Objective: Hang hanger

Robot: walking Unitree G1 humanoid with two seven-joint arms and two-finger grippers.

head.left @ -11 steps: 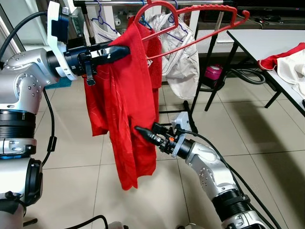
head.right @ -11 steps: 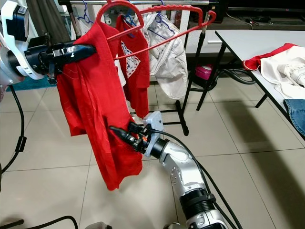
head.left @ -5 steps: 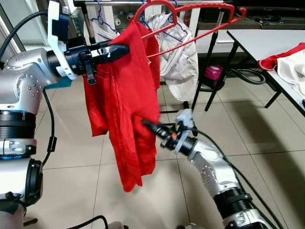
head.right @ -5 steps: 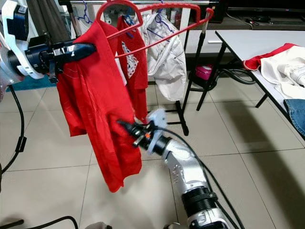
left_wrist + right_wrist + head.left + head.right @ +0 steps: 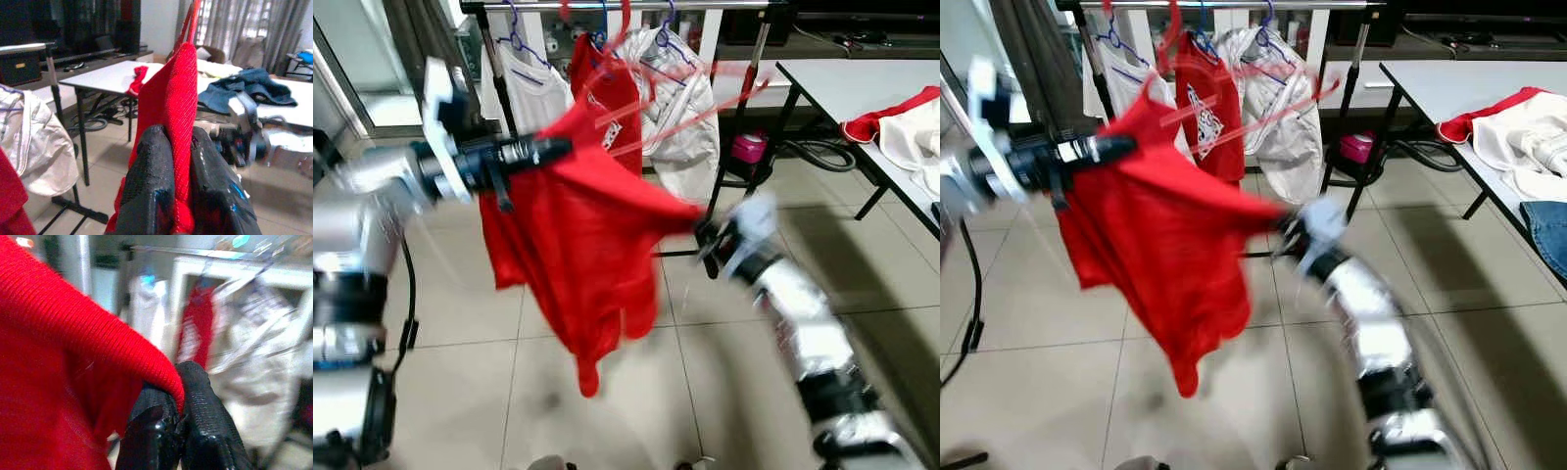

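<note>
- Left gripper [image 5: 543, 150], at the left of the scene, stays clamped on the shoulder of the red knitted garment [image 5: 578, 245]; the left wrist view shows its two black fingers [image 5: 146, 186] squeezing a fold of the red cloth, raised just in front of the clothes rail [image 5: 617, 5].
- Compared with a second ago, the red plastic hanger [image 5: 685, 83] has dropped lower and now shows as a pale red blur among the clothes already hung on the rail, so its hook cannot be read as on or off the bar.
- Right gripper [image 5: 702, 227] has moved from beside the garment's lower half to the right, and now pinches an edge of the cloth, as the right wrist view shows with its fingertips [image 5: 195, 396] closed over a red hem; the garment is pulled out sideways between the two grippers instead of hanging straight.
- Judging from this, the robot is spreading the garment before or while hooking it; the hanging itself does not look finished.
- Around the hanger, a white shirt [image 5: 530, 88], a red printed top [image 5: 607, 98] and a white bag-like garment [image 5: 690, 127] crowd the rail, leaving little free bar for the hook.
- Farther right, the rack's black upright post [image 5: 736, 137] stands close behind the right arm, and a white table [image 5: 862, 88] with red and white laundry [image 5: 901, 122] lies beyond.
</note>
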